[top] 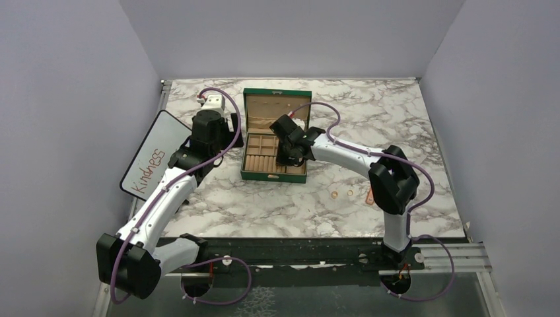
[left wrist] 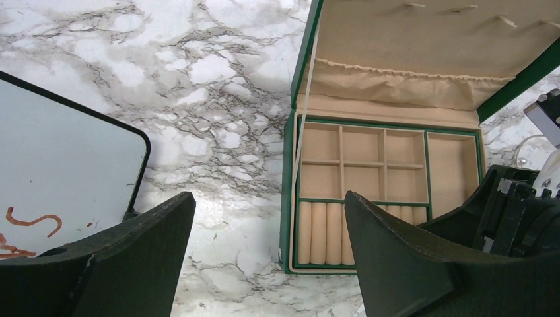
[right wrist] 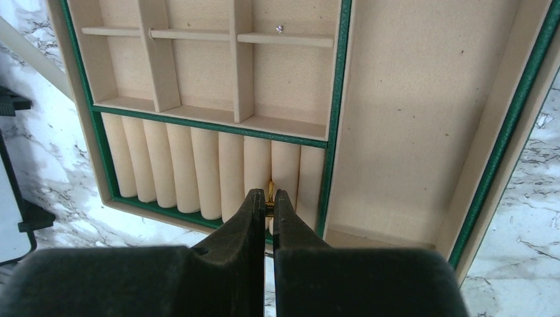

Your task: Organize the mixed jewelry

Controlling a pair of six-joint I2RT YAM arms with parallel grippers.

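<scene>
Overhead and wrist views of a marble-patterned table (top: pixel 396 112). An open green jewelry box (top: pixel 274 177) stands toward the middle of the far edge, lid upright at its back; its tray holds small square compartments, one long compartment on the right, and a row of cream ring rolls (right wrist: pixel 198 165) along the front.

The right gripper (right wrist: pixel 269 198) hangs over the right end of the ring rolls, jaws pressed almost together on a small gold piece (right wrist: pixel 269 189) (only a sliver shows between the fingertips, so its form cannot be told); the piece sits just above the groove between two rolls.

The left gripper (left wrist: pixel 267 198) hovers just off the left wall of the box, jaws spread wide and holding nothing; marble shows between its fingers (left wrist: pixel 152 251).

Two small rings (top: pixel 334 194) lie side by side on the table, between the box's front wall and the near edge, close to the right arm's elbow.

A whiteboard (top: pixel 158 148) lettered "Kindness" leans at the left edge.

A tiny pale speck (right wrist: pixel 279 28) sits on a compartment divider.
</scene>
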